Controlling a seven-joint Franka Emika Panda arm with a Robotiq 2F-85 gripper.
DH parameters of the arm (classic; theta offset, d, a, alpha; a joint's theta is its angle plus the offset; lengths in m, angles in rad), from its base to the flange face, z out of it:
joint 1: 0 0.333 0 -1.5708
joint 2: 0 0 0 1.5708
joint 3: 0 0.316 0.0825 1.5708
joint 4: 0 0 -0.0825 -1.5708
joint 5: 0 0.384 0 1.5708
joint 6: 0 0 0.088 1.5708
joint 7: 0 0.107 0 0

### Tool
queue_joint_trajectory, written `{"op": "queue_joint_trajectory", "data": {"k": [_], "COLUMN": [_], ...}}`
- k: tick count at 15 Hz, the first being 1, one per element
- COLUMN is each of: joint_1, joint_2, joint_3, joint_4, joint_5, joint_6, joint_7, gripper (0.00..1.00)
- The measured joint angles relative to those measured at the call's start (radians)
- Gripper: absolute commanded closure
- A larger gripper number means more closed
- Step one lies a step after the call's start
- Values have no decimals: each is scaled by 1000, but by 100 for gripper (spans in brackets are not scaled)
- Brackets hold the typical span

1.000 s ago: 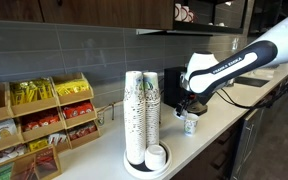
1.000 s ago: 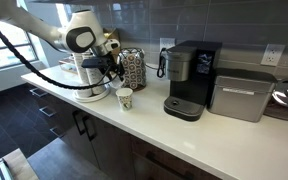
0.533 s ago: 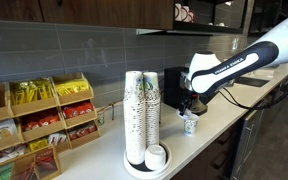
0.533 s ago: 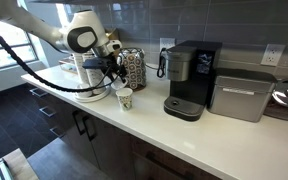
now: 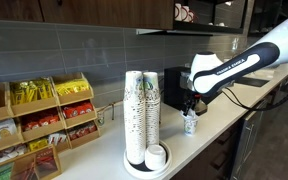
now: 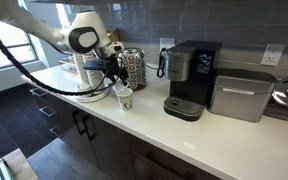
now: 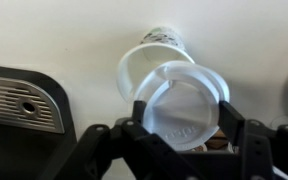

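You're working in an office break-room kitchenette: a coffee machine [image 6: 189, 80] stands on the counter [image 6: 224, 140] near your pincer [image 6: 120, 88]. Tall stacks of paper cups [image 5: 142, 110] stand near its other side, with racks of snack packets [image 5: 44, 115] well beyond them.

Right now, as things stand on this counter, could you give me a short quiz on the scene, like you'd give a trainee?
1. True or false: the pincer grips a round white plastic lid.
2. What stands just beneath that lid? A) a small patterned paper cup; B) a glass bottle; C) a metal spoon.
3. In an exterior view, what colour is the boxy coffee machine that stands beside the cup?
Key: 1 true; 2 A; 3 black.
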Motion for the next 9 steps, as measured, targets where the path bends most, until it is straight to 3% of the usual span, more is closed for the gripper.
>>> {"op": "queue_joint_trajectory", "data": {"k": [9], "joint_1": [-9], "joint_2": [4], "joint_3": [-10], "joint_4": [0], "joint_5": [-4], "joint_6": [-19], "joint_7": [24], "gripper": [25]}}
